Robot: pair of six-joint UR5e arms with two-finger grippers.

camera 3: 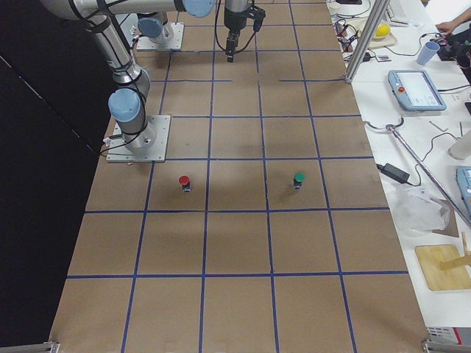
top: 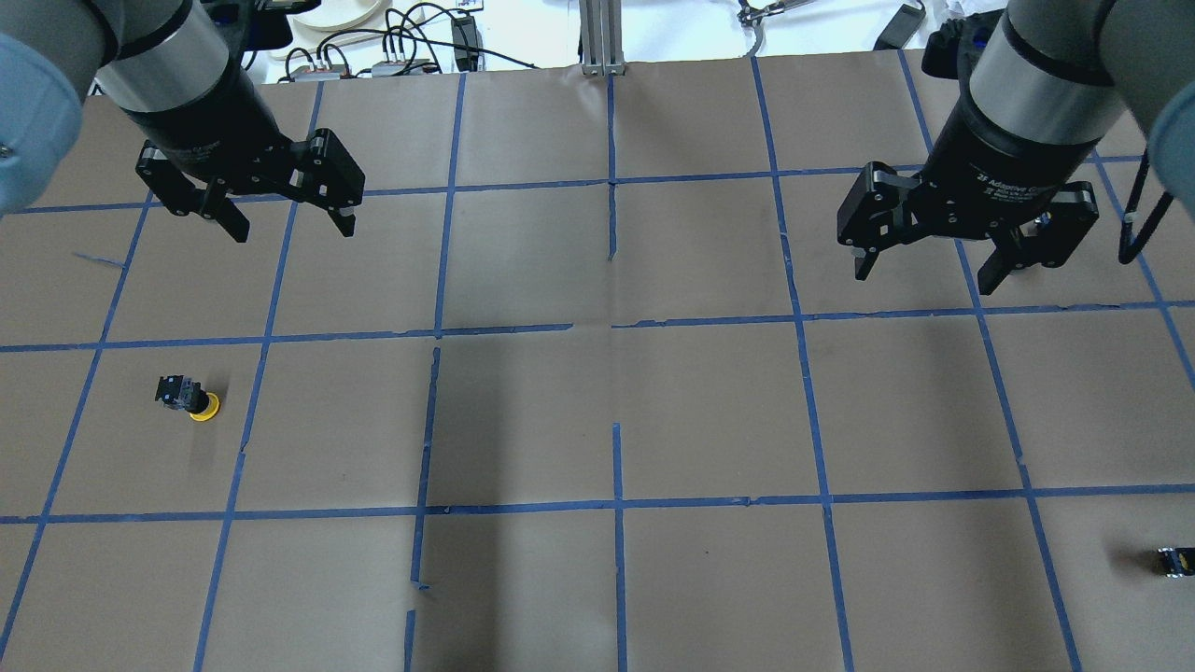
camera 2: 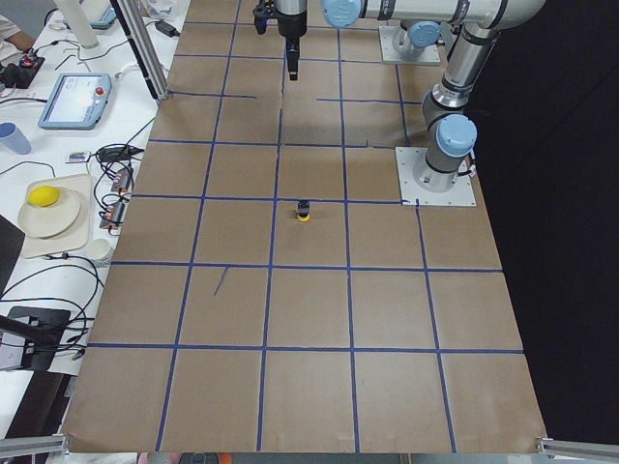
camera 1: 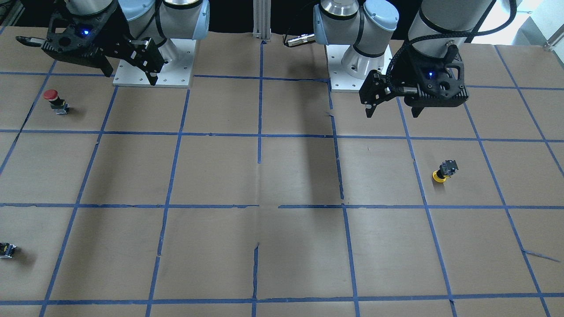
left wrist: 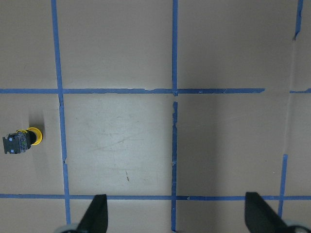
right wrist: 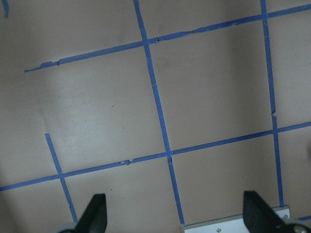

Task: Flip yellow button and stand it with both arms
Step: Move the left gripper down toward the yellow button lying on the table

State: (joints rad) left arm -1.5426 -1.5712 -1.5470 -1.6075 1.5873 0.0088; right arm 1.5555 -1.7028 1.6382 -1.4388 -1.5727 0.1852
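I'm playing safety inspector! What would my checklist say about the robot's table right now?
Surface: brown paper table with a blue tape grid; the tape is broken in spots.
Job's things: yellow button sits cap-down with its black body on top, alone on the robot's left side.
Clutter: red button stands cap-up; green-capped button stands farther from the robot.
Grippers: left gripper and right gripper are both open and empty, and hang above the table.
Cables: black cable loops at the left arm's wrist; loose cables lie on the bench beyond the table.
Surroundings: touchscreen pendant and plate on the side bench.
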